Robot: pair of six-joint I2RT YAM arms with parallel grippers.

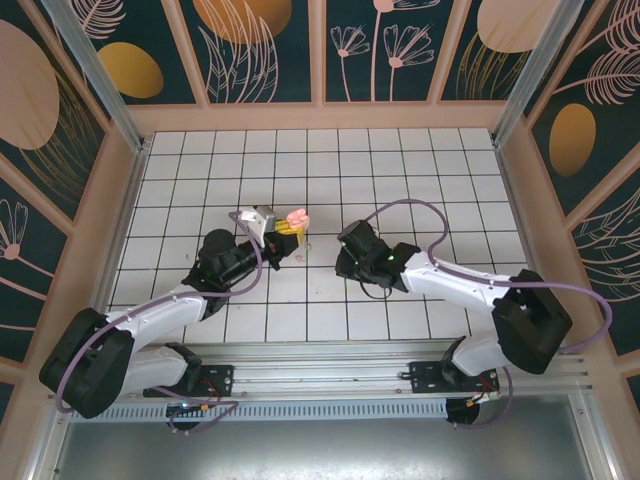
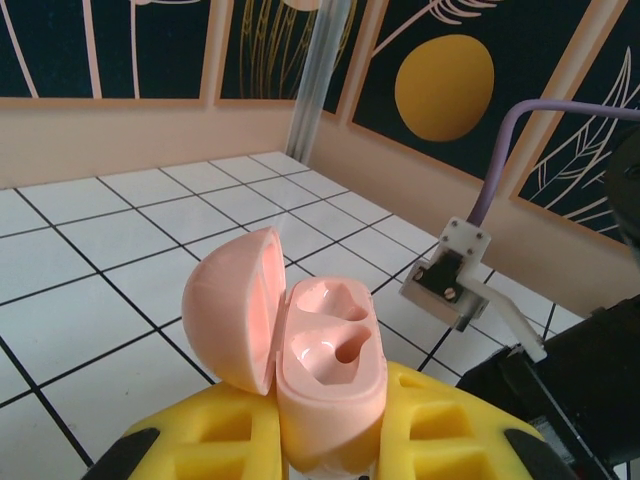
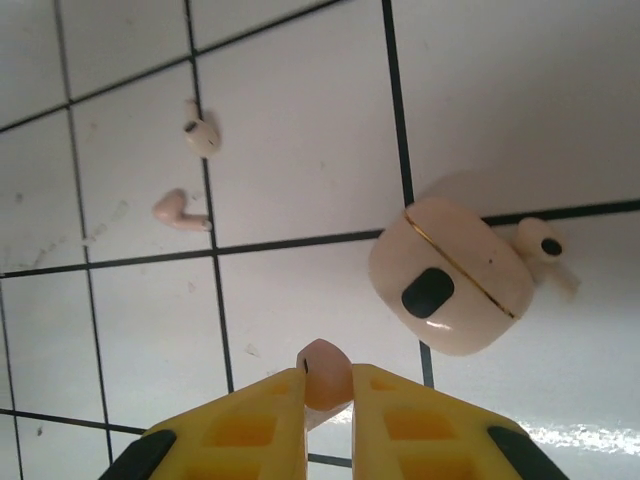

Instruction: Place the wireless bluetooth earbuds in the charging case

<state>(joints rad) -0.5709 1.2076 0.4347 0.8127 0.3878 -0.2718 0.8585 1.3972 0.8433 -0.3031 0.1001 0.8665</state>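
The charging case (image 2: 335, 345) is a salmon-pink clamshell standing open, its lid (image 2: 232, 310) swung to the left and both paler sockets empty. My left gripper (image 2: 335, 405) is shut on its lower half, holding it above the tiles. From above, the case (image 1: 297, 217) sits at the tip of the left gripper (image 1: 287, 232). My right gripper (image 3: 328, 388) is shut on one pink earbud (image 3: 325, 368), held just over the floor. A second pink earbud (image 3: 180, 211) lies on the tiles further off. The right gripper (image 1: 347, 252) hangs right of the case.
A paler cream case (image 3: 450, 285) with a dark oval and a gold seam lies closed on the tiles, a cream earbud (image 3: 543, 243) beside it. Another whitish earbud (image 3: 201, 135) lies near the pink one. The right arm's wrist camera bracket (image 2: 455, 275) hangs close to the open case.
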